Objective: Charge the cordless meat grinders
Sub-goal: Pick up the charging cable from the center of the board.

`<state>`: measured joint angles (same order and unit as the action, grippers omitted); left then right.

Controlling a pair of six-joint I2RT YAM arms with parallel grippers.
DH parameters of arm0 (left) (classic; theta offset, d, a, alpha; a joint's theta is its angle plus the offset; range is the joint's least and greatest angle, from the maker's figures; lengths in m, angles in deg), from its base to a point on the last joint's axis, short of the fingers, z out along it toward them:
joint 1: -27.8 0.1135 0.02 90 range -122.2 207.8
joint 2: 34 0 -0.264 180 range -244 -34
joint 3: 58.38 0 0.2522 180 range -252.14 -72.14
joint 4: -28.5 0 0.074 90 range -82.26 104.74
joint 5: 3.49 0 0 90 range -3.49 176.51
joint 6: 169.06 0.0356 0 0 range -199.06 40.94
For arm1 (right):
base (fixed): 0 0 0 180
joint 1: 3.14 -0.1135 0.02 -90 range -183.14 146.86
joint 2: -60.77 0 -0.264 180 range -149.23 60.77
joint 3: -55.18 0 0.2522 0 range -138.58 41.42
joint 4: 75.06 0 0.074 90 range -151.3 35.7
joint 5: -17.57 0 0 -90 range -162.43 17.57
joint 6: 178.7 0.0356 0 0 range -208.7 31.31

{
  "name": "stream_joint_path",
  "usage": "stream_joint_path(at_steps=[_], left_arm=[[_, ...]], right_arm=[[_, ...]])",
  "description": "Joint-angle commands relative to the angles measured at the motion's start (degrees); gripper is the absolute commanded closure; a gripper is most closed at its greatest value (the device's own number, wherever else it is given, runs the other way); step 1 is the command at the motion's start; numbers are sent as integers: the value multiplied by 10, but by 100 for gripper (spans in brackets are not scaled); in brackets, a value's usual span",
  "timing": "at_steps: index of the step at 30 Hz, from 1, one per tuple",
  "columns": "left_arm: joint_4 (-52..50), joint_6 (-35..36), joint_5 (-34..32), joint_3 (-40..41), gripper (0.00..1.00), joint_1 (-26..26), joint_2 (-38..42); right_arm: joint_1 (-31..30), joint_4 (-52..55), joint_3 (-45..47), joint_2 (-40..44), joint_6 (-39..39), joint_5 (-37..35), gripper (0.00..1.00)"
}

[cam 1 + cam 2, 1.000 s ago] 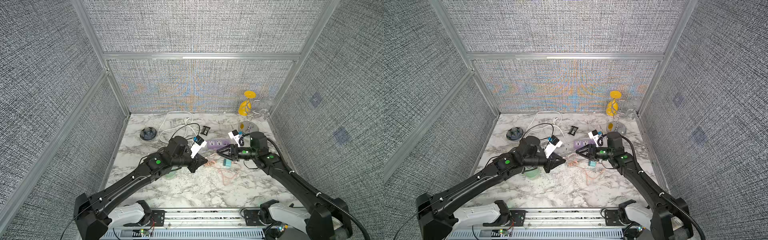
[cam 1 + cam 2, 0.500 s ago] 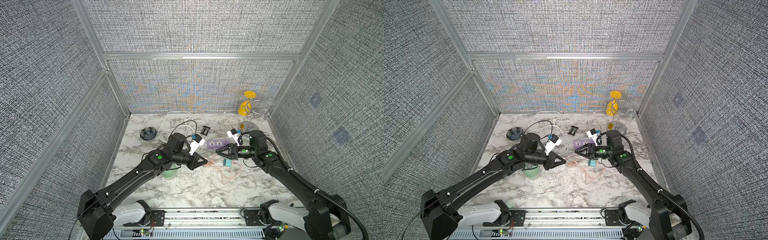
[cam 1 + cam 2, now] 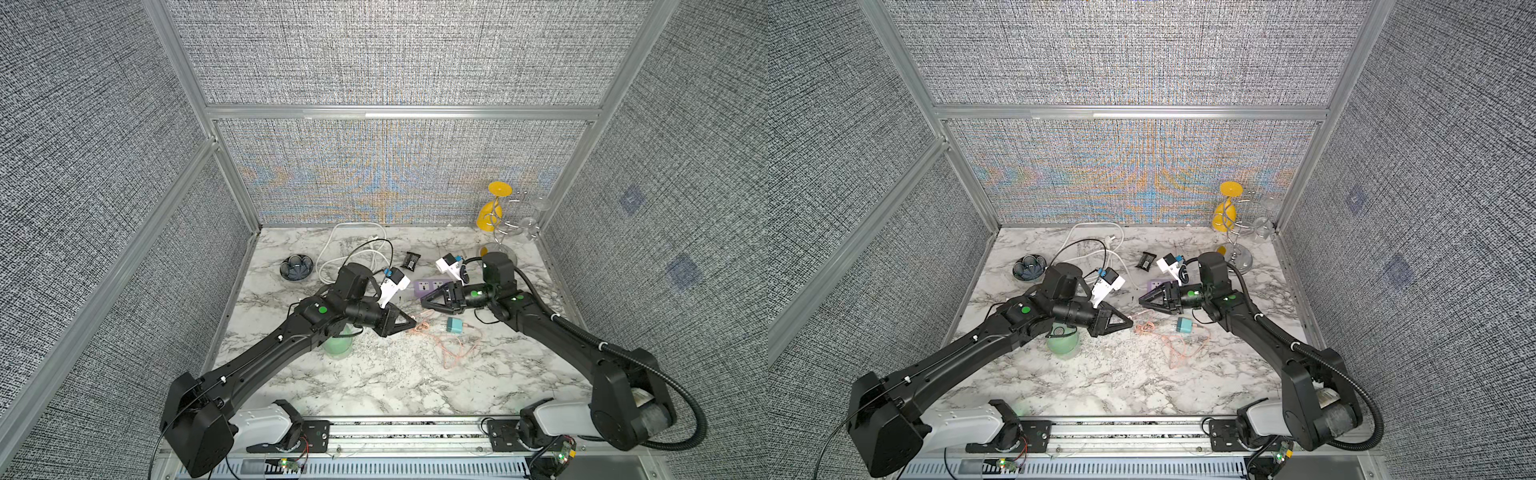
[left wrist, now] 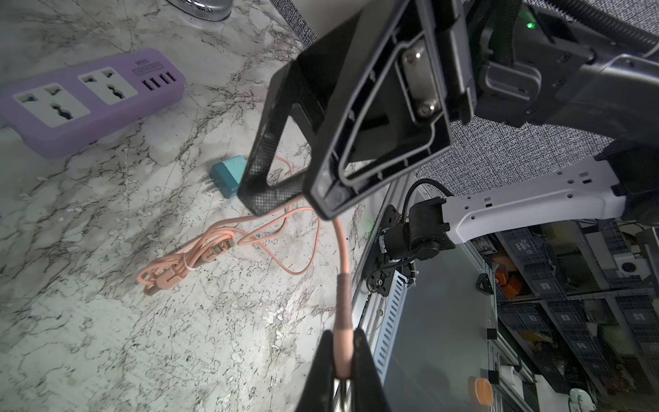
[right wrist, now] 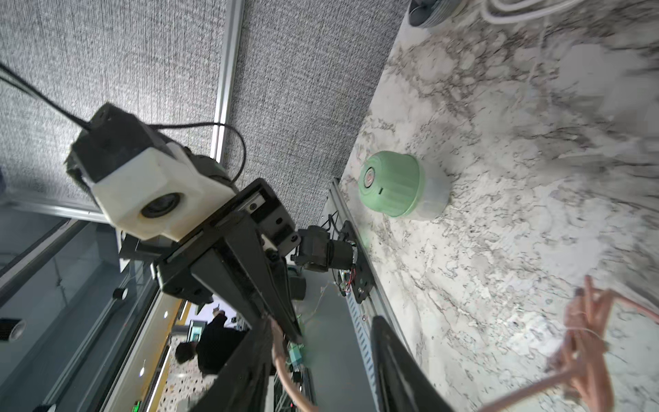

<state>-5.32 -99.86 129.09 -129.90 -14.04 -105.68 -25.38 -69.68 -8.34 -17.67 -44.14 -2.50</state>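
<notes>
The mint-green meat grinder (image 3: 337,345) (image 3: 1062,345) (image 5: 392,189) stands upright on the marble, partly under my left forearm. My left gripper (image 3: 413,324) (image 3: 1130,320) (image 4: 343,333) is shut on the plug end of the pink charging cable (image 3: 453,349) (image 4: 199,249) (image 5: 585,342), held well above the table. My right gripper (image 3: 424,301) (image 3: 1140,300) (image 5: 321,323) is open. It faces the left gripper's tip, and the cable runs between its jaws along one finger. The teal cube charger (image 3: 454,325) (image 4: 228,174) lies beside the cable's bundled loops.
A purple power strip (image 3: 430,286) (image 4: 89,103) lies behind the grippers. A dark petal-shaped bowl (image 3: 296,268), white cable loops (image 3: 332,245) and a small black item (image 3: 410,261) lie further back. A metal glass stand with a yellow glass (image 3: 494,212) fills the back right corner.
My right gripper has moved left, closer to the left gripper's tip and around the cable. The left arm has shifted slightly, still holding the plug.
</notes>
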Motion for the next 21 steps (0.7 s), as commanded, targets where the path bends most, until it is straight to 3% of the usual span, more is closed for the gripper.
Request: stream_joint_path(at_steps=[1, 6, 21], left_arm=[[16, 4, 25, -3, 100, 4, -4], [20, 1, 39, 0, 100, 10, -6], [23, -5, 57, 10, 100, 18, 8]], right_arm=[[-17, -34, -6, 3, -1, 39, 56], [-25, -3, -7, 6, -19, 40, 69], [-52, 29, -13, 8, -39, 50, 72]])
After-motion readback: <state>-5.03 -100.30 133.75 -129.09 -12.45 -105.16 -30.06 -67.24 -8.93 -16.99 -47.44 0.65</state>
